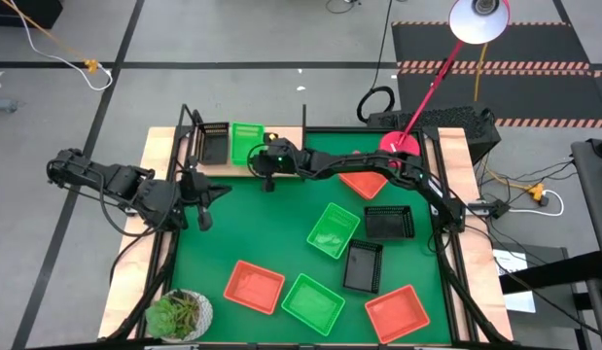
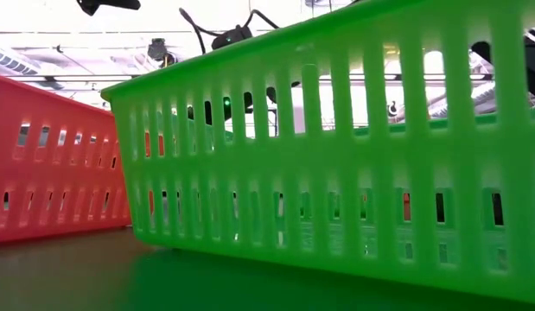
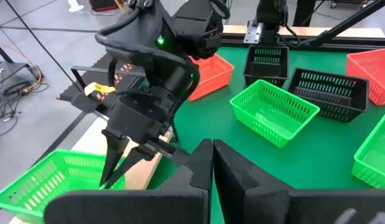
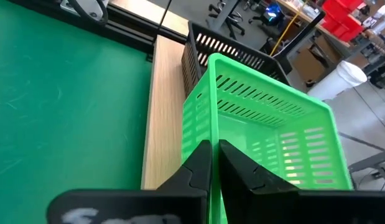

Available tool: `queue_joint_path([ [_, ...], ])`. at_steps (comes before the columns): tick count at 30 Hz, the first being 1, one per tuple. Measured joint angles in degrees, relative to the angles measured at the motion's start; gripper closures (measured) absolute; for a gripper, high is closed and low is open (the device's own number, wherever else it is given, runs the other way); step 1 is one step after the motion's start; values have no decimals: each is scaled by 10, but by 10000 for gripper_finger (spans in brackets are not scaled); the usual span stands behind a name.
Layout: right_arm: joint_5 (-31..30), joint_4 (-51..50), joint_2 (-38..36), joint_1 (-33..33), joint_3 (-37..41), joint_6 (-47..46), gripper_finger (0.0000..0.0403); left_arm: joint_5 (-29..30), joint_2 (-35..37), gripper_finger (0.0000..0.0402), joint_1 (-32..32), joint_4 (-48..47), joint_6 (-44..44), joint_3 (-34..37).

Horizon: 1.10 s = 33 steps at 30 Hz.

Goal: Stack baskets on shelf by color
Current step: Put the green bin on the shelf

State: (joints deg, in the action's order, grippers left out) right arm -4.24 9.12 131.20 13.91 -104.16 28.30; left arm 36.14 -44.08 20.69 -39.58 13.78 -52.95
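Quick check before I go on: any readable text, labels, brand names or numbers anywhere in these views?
None can be read.
Green plastic mesh basket on the light-wood shelf board: no label shows.
Black plastic mesh basket beside it: no label.
Right arm's tool: faint white writing, too blurred to read.

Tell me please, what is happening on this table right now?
A two-arm robot is sorting baskets onto a wooden shelf at the table's far edge. The right gripper is at the shelf, by the rim of a green basket that sits beside a black basket. The left gripper waits nearby over the mat, fingers together. Seven more baskets lie scattered on the mat.
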Motion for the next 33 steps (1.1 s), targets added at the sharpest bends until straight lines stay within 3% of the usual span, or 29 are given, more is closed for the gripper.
queue_joint_path([
  [16, -1, -17, 0, 0, 0, -6, 391, 0, -1, 385, 0, 1, -1, 0],
  [33, -6, -16, 0, 0, 0, -21, 360, 0, -1, 385, 0, 0, -1, 0],
])
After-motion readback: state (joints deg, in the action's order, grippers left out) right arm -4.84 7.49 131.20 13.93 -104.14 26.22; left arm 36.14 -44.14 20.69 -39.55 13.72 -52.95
